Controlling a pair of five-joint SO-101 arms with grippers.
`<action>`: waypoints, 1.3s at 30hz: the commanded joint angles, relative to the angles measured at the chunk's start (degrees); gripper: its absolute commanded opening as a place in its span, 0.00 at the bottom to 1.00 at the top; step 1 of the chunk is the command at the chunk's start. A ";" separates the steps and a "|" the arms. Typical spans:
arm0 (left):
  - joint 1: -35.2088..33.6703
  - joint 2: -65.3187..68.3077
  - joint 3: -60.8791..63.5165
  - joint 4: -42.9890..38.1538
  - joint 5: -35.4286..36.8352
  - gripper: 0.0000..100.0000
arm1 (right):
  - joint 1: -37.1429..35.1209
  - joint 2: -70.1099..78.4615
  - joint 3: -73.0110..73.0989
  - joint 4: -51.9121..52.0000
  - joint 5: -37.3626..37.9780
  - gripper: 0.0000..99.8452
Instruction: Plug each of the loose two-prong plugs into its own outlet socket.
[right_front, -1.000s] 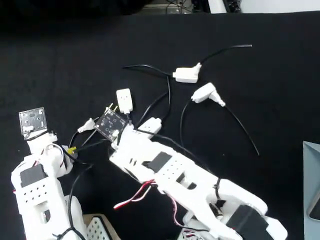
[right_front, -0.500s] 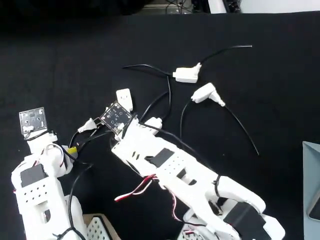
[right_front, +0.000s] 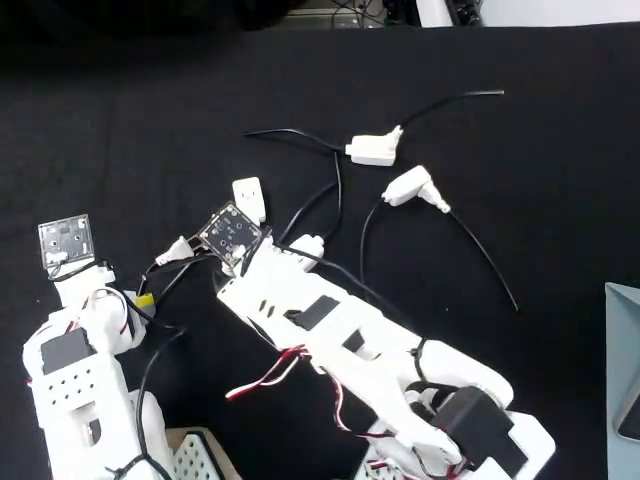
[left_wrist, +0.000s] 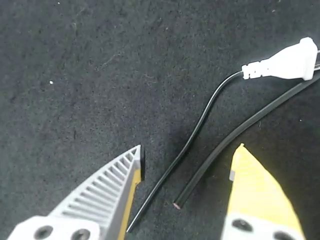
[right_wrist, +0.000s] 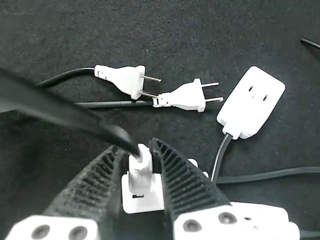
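We hold a white plug (right_wrist: 141, 167).
Our right gripper (right_wrist: 136, 146) clenches it, perhaps seated in an outlet socket (right_wrist: 142, 202); left gripper (left_wrist: 190, 147), at its nine o'clock, hangs released.

Second plug (right_wrist: 184, 96) between first plug (right_wrist: 122, 80) and outlet socket (right_wrist: 251, 102), on the table (right_wrist: 50, 30).

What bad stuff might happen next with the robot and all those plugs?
1. The right gripper is shut on a white connector with a thick black cord. Pulling may drag that cord across the two loose white two-prong plugs, which lie close together.
2. The left gripper hangs open over thin black cords, with a white plug off to one side. Closing here would probably catch a cord.
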 joint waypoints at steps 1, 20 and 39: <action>-0.48 -0.79 -0.48 -0.97 0.62 0.29 | 0.62 -2.86 0.22 -0.35 0.26 0.01; -0.48 -0.79 -0.48 -1.05 0.62 0.29 | -1.58 -9.98 4.35 1.58 -4.13 0.01; -0.48 -0.62 -0.48 -1.05 0.62 0.29 | -0.18 -3.38 5.32 -3.25 -3.16 0.01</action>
